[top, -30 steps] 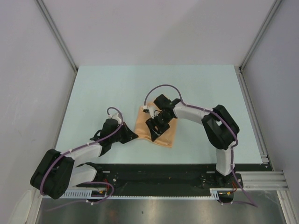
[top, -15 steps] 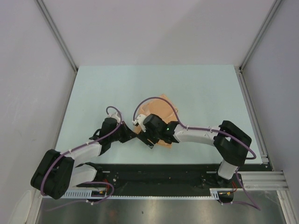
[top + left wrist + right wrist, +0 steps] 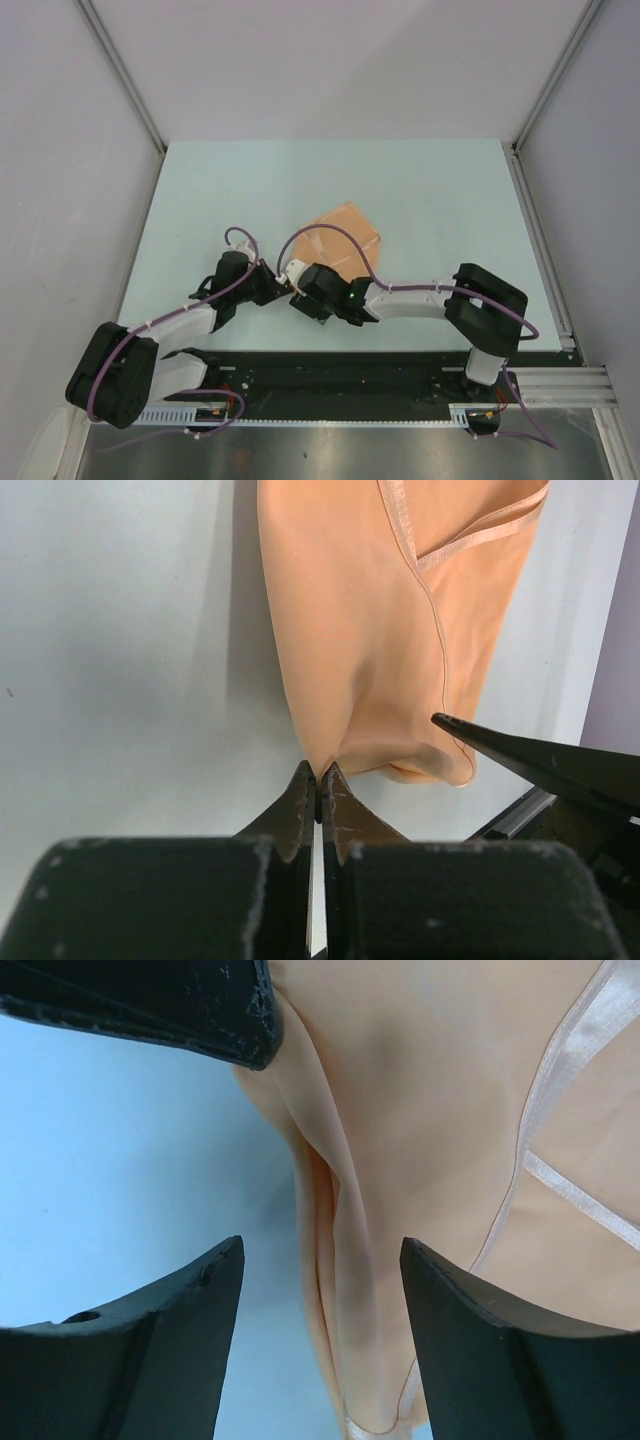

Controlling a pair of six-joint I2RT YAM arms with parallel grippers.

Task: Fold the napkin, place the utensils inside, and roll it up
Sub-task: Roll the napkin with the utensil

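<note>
The peach-orange napkin (image 3: pixel 343 232) lies folded on the pale table, its far part showing beyond the two grippers. My left gripper (image 3: pixel 283 291) is shut on the napkin's near corner (image 3: pixel 318 765); the cloth (image 3: pixel 375 630) stretches away from its tips. My right gripper (image 3: pixel 308 300) is open right beside it, its jaws wide apart over a folded ridge of the napkin (image 3: pixel 345 1250). The left gripper's finger (image 3: pixel 190 1010) shows at the top left of the right wrist view, and the right finger (image 3: pixel 540 760) shows in the left wrist view. The teal utensil is out of view.
The pale blue-green table (image 3: pixel 450 200) is walled by grey panels at the back and sides. A black rail (image 3: pixel 340 370) with the arm bases runs along the near edge.
My right gripper has turned and moved slightly left, staying at the napkin's near corner beside the left gripper. More of the napkin's far part now shows. The left gripper barely moved.
</note>
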